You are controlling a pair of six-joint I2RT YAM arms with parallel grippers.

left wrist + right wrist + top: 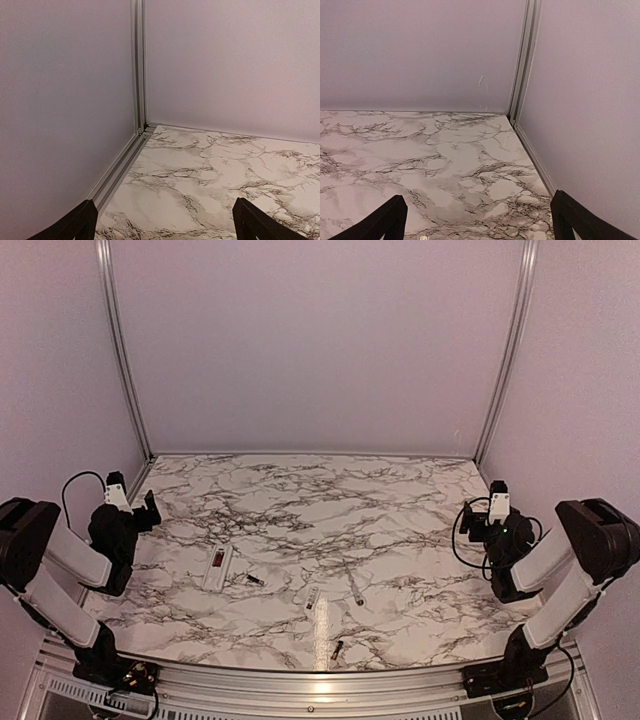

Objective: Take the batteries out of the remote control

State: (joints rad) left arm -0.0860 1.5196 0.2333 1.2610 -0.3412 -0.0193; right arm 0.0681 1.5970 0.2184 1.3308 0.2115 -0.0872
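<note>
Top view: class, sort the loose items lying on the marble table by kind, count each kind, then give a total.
Remote control: 1
Batteries: 2
White cover piece: 1
Grey rod: 1
Total: 5

From overhead, the remote control (218, 568) is too small to tell whether its dark-reddish recess holds anything. The batteries (254, 580) read only as dark specks, one just beside the remote and the second battery (337, 648) near the front edge of the table (400, 500); their ends and markings cannot be made out. The left arm (60, 560) is clipped by the frame's left edge, the right arm (590, 550) by its right. In the wrist views, the bottom edge cuts off the left gripper (162, 225) and the right gripper (475, 220), leaving only two dark tips each.
</note>
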